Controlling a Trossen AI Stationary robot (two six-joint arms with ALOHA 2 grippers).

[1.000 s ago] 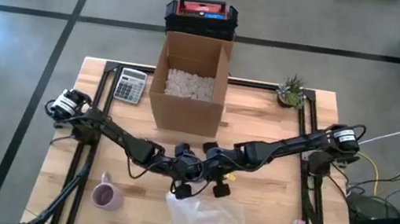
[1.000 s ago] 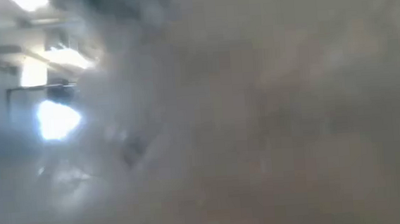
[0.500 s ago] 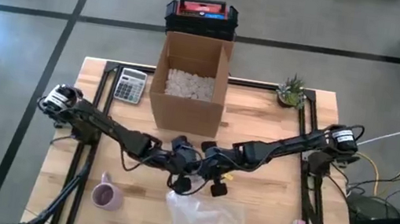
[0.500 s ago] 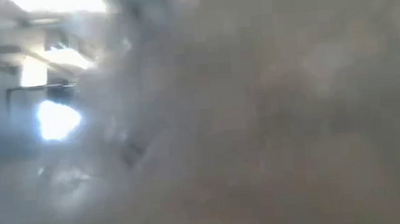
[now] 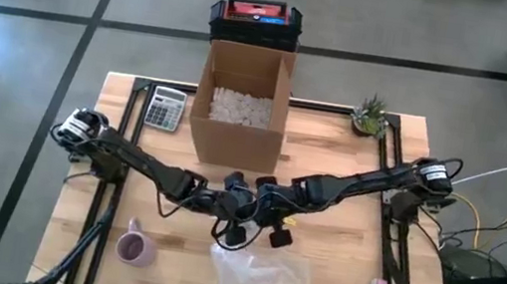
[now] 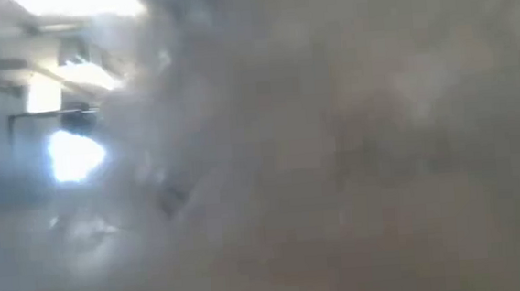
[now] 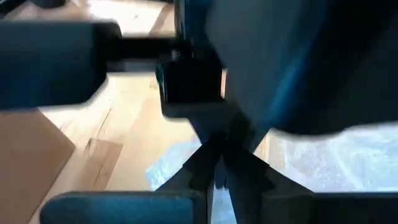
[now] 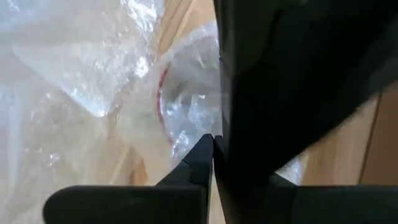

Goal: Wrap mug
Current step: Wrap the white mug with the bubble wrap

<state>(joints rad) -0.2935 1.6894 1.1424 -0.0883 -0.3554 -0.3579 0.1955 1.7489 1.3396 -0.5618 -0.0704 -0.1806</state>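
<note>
Both arms have edged toward the cardboard box (image 5: 239,108) since a second ago; left end effector (image 5: 232,230) and right end effector (image 5: 272,232) sit just beside each other mid-tabletop (image 5: 339,245), each closed and empty above the far edge of the bubble wrap (image 5: 256,279); the pink mug (image 5: 133,247) stands apart, near the front left corner; a calculator (image 5: 165,108) lies left of the box

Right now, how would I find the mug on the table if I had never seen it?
Start at the tall cardboard box at the back middle of the wooden table. Go toward the front left corner, past the left arm. There stands the mug, alone on bare wood, small, round and pink-purple, left of the clear bubble wrap.
</note>
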